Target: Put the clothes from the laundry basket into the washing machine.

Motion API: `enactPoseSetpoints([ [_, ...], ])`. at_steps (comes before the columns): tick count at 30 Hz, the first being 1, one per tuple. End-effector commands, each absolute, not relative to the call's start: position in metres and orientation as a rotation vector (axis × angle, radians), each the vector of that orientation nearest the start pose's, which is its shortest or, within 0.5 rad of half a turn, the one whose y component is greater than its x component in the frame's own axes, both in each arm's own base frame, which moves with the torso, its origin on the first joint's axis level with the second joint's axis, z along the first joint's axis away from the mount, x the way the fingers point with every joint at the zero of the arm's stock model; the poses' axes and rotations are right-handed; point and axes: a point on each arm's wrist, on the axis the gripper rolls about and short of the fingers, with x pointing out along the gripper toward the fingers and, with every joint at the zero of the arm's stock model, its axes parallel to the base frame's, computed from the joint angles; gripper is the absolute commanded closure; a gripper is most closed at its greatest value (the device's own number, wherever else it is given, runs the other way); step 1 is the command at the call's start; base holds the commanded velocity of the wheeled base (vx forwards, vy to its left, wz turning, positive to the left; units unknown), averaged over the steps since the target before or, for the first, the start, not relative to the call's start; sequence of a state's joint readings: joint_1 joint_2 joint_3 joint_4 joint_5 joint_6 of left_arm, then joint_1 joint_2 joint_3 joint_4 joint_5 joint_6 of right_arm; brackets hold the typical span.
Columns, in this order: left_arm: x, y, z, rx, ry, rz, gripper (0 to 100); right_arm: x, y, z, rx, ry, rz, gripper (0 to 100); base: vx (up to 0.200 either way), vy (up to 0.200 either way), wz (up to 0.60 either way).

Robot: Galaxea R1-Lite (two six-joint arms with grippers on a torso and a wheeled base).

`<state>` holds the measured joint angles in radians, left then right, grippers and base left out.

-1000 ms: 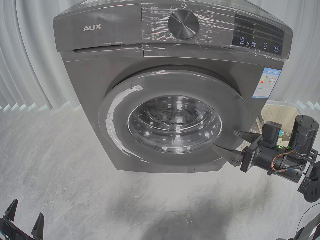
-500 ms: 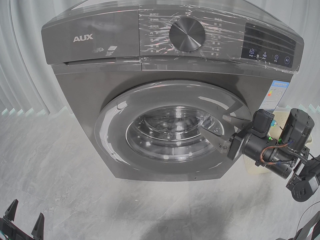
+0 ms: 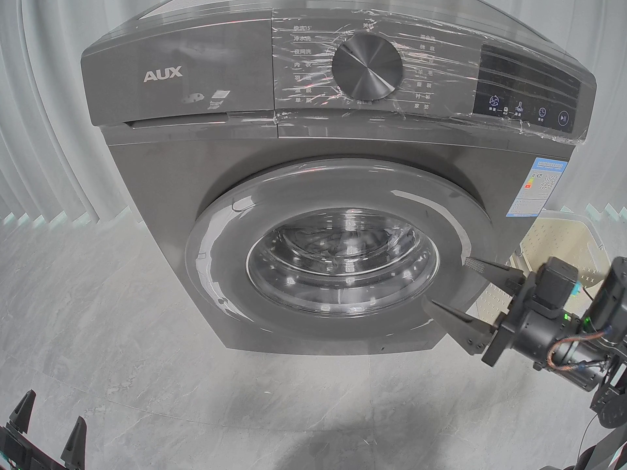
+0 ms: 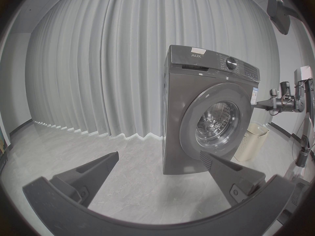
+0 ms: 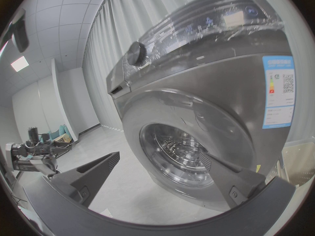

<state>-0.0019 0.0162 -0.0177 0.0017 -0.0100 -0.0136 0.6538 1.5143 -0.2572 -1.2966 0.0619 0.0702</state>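
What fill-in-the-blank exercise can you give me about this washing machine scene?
1. The round door of the washing machine is ___.
2. The right end effector is ___ and holds nothing.
3. In the head view, the laundry basket stands to the ___ of the machine.
Missing words: closed; open; right.
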Motion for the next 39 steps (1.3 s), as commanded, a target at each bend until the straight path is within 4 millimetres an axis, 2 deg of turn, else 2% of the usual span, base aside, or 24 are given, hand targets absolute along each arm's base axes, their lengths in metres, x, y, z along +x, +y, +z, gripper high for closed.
enactPoseSetpoints([
  [1, -0.023, 0.000, 0.076, -0.011, 0.002, -0.012, 0, 0.112, 0.093, 0.161, 0.070, -0.073, 0.764, 0, 0.000, 0.000, 0.00],
  [2, -0.023, 0.000, 0.076, -0.011, 0.002, -0.012, 0, 0.112, 0.093, 0.161, 0.070, -0.073, 0.764, 0, 0.000, 0.000, 0.00],
  [3, -0.023, 0.000, 0.076, -0.011, 0.002, -0.012, 0, 0.091, 0.073, 0.158, 0.089, -0.103, 0.737, 0, 0.000, 0.000, 0.00],
  [7, -0.023, 0.000, 0.076, -0.015, 0.003, -0.012, 0, 0.067, 0.037, 0.163, 0.103, -0.166, 0.550, 0, 0.000, 0.000, 0.00],
  [8, -0.023, 0.000, 0.076, -0.015, 0.003, -0.012, 0, 0.054, 0.026, 0.161, 0.097, -0.180, 0.494, 0, 0.000, 0.000, 0.00],
  [9, -0.023, 0.000, 0.076, -0.015, 0.003, -0.012, 0, 0.053, 0.025, 0.160, 0.096, -0.177, 0.488, 0, 0.000, 0.000, 0.00],
  [10, -0.023, 0.000, 0.076, -0.015, 0.002, -0.012, 0, 0.037, 0.015, 0.150, 0.085, -0.157, 0.420, 0, 0.000, 0.000, 0.00],
  [14, -0.023, 0.000, 0.076, -0.011, 0.002, -0.012, 0, 0.000, 0.002, 0.130, 0.068, -0.154, 0.340, 0, 0.000, 0.000, 0.00],
  [17, -0.023, 0.000, 0.076, -0.011, 0.002, -0.012, 0, -0.016, -0.001, 0.118, 0.062, -0.134, 0.270, 0, 0.000, 0.000, 0.00],
  [21, -0.023, 0.000, 0.076, -0.011, 0.002, -0.012, 0, -0.019, -0.001, 0.103, 0.058, -0.105, 0.213, 0, 0.000, 0.000, 0.00],
  [22, -0.023, 0.000, 0.076, -0.011, 0.002, -0.012, 0, -0.016, -0.001, 0.094, 0.053, -0.071, 0.190, 0, 0.000, 0.000, 0.00],
  [25, -0.023, 0.000, 0.076, -0.018, 0.002, -0.011, 0, -0.015, -0.004, 0.085, 0.062, 0.012, 0.090, 0, 0.000, 0.000, 0.00],
  [28, -0.023, 0.000, 0.076, -0.021, 0.002, -0.011, 0, -0.015, -0.005, 0.084, 0.074, 0.021, -0.015, 0, 0.000, 0.000, 0.00],
  [32, -0.023, 0.000, 0.076, -0.012, 0.002, -0.012, 0, -0.017, -0.002, 0.082, 0.049, 0.019, -0.054, 0, 0.000, 0.000, 0.00],
  [34, -0.023, 0.000, 0.076, -0.009, 0.003, -0.012, 0, -0.023, 0.001, 0.074, 0.002, 0.014, 0.014, 0, 0.000, 0.000, 0.00],
  [39, -0.023, 0.000, 0.076, -0.014, 0.003, -0.012, 0, -0.022, 0.000, 0.076, 0.003, 0.015, 0.011, 0, 0.000, 0.000, 0.00],
])
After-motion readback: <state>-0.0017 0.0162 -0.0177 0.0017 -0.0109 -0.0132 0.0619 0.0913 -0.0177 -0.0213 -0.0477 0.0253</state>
